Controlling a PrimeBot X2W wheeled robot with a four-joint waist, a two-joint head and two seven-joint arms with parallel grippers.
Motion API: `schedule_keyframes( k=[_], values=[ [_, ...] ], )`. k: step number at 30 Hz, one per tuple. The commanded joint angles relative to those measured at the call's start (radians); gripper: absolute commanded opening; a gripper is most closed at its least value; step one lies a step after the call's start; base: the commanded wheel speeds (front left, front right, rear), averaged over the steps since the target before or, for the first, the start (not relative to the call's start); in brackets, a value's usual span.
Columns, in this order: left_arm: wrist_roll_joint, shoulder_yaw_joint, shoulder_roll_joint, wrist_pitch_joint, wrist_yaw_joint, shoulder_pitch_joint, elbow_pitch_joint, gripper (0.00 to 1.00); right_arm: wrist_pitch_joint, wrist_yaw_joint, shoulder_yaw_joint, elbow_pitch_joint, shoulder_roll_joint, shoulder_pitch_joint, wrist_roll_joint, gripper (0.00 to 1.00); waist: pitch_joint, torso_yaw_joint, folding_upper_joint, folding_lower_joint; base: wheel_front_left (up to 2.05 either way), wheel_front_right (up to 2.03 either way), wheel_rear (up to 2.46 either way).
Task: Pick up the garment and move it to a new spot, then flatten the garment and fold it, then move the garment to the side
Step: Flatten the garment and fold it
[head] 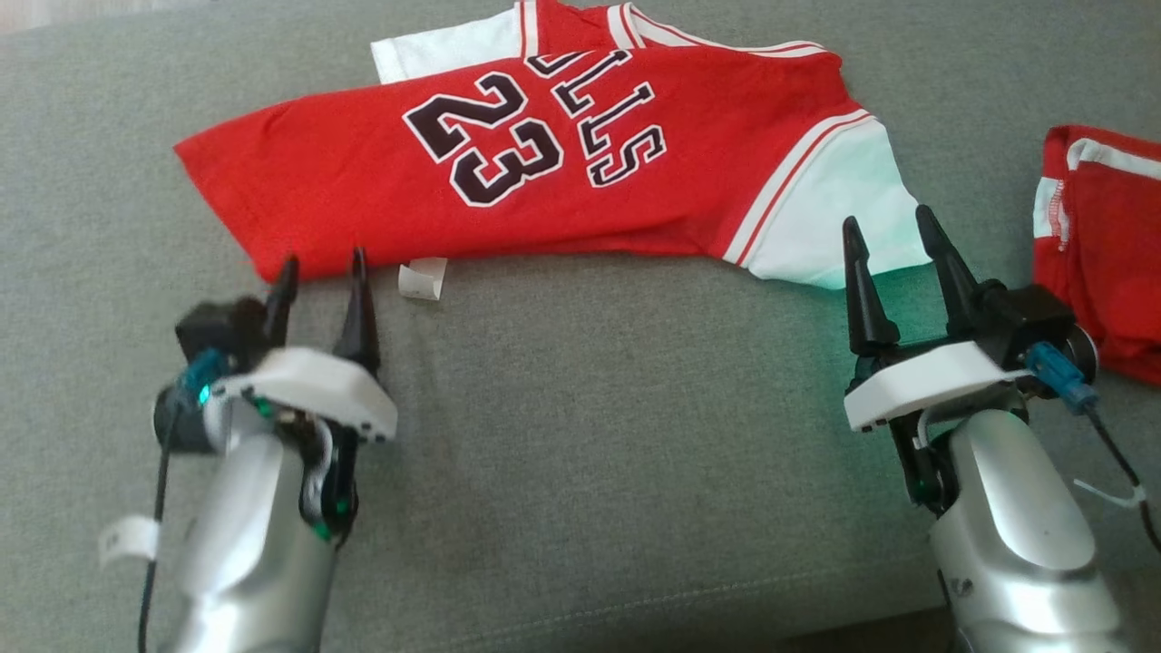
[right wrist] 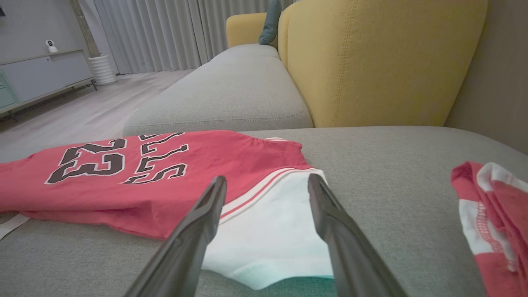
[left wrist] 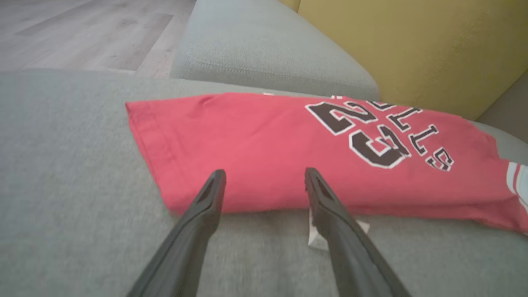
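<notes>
Left gripper [head: 325, 260], fingers spread and empty, tips at the near left corner of the jersey [head: 580, 163]; right gripper [head: 888, 218], likewise spread and empty, tips at its white sleeve. Red jersey numbered 23 lies flat across the far half of the grey sofa seat [head: 580, 453], a white label [head: 423, 277] at its near edge. 1 more red-and-white garment [head: 1107, 245] sits bunched at the seat's right edge.
</notes>
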State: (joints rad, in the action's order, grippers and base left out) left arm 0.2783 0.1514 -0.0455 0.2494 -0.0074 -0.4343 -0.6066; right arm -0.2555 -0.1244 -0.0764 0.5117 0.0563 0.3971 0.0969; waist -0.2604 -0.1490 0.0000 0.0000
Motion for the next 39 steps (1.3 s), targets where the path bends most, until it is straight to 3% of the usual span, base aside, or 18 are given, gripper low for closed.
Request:
schedule_keyframes(
  k=[1,4,14,25,26,27,28,39],
  values=[
    [-0.003,-0.027,-0.010,0.012,-0.004,0.001,0.049,1.00,-0.006,-0.006,-0.021,-0.024,-0.006,0.006,0.007,1.00,0.004,0.002,0.0000,0.0000,0.00,0.00,0.00],
    [0.008,-0.024,-0.006,0.012,-0.003,0.026,0.063,1.00,-0.006,-0.006,-0.024,-0.022,-0.006,0.007,0.008,1.00,0.005,0.000,0.0000,0.0000,0.00,0.00,0.00],
    [0.136,0.118,-0.005,0.012,0.012,0.029,0.060,1.00,-0.006,-0.006,-0.023,-0.019,-0.006,0.013,0.006,1.00,-0.016,-0.012,0.0000,0.0000,0.00,0.00,0.00],
    [0.129,0.154,-0.005,0.012,0.038,-0.017,0.016,1.00,-0.006,-0.006,-0.024,-0.022,-0.006,0.023,0.011,1.00,-0.036,-0.034,0.0000,0.0000,0.00,0.00,0.00],
    [0.123,0.154,-0.005,0.012,0.039,-0.021,0.006,0.67,-0.006,-0.006,-0.022,-0.022,-0.006,0.023,0.010,1.00,-0.037,-0.034,0.0000,0.0000,0.00,0.00,0.00],
    [0.121,0.153,-0.005,0.012,0.039,-0.024,-0.001,0.18,-0.006,-0.006,-0.021,-0.022,-0.006,0.023,0.010,1.00,-0.037,-0.034,0.0000,0.0000,0.00,0.00,0.00],
    [0.117,0.153,-0.005,0.012,0.039,-0.027,-0.010,0.00,-0.006,-0.006,-0.020,-0.021,-0.006,0.023,0.009,1.00,-0.037,-0.034,0.0000,0.0000,0.00,0.00,0.00],
    [0.098,0.171,-0.005,0.012,0.012,0.060,0.053,0.00,-0.006,-0.006,-0.001,0.008,-0.006,-0.022,0.007,1.00,0.085,0.048,0.0000,0.0000,0.00,0.00,0.00]
  ],
)
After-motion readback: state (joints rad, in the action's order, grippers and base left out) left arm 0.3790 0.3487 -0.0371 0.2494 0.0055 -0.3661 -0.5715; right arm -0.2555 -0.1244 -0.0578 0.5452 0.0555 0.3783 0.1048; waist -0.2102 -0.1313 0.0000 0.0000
